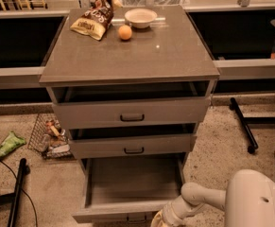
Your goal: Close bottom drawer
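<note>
The grey wood-grain three-drawer cabinet is seen from the front and a bit above, with all three drawers pulled out by different amounts. The bottom drawer, a grey wood-grain box with the narrowest front, is pulled out the furthest, right down at floor level. The bulky white robot arm is reached in from the lower right. The gripper is parked by the right end of that drawer's front panel, at the very bottom edge of the view (whether it's spread or pressed together can't be told, since it's mostly cut off, and actual contact can't be confirmed either).

For a clean close, the push is probably best applied nearer the middle of the front, by the small dark slot handle, and kept straight in along the runners. If it's shoved from the corner, the drawer is likely to get skewed and jammed. The mid-sized grey drawer just above is best left untouched.
</note>
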Controlling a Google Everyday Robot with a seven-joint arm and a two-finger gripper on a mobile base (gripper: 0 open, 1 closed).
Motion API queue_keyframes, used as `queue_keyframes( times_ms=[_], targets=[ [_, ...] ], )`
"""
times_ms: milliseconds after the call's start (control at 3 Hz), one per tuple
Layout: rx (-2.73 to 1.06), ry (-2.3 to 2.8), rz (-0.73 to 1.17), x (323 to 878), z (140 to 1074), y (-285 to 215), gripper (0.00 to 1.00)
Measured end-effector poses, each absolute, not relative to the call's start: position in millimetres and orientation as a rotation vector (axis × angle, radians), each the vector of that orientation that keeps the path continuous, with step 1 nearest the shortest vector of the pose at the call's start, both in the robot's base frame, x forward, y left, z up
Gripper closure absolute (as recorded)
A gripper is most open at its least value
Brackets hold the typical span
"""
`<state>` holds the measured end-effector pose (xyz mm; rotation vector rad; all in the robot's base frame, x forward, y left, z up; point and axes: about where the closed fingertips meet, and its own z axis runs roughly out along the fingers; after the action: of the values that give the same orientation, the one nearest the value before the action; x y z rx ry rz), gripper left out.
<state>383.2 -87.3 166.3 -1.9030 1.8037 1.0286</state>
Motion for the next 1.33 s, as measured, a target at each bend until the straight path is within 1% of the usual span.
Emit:
queue_keyframes(
  times_ms=[1000, 1333],
  targets=[
    [-1.902, 1.773, 1.037, 386.1, 164.8, -85.5, 0.11],
    [-1.897, 1.748, 1.015, 392.0, 164.1, -85.8, 0.0]
  ],
)
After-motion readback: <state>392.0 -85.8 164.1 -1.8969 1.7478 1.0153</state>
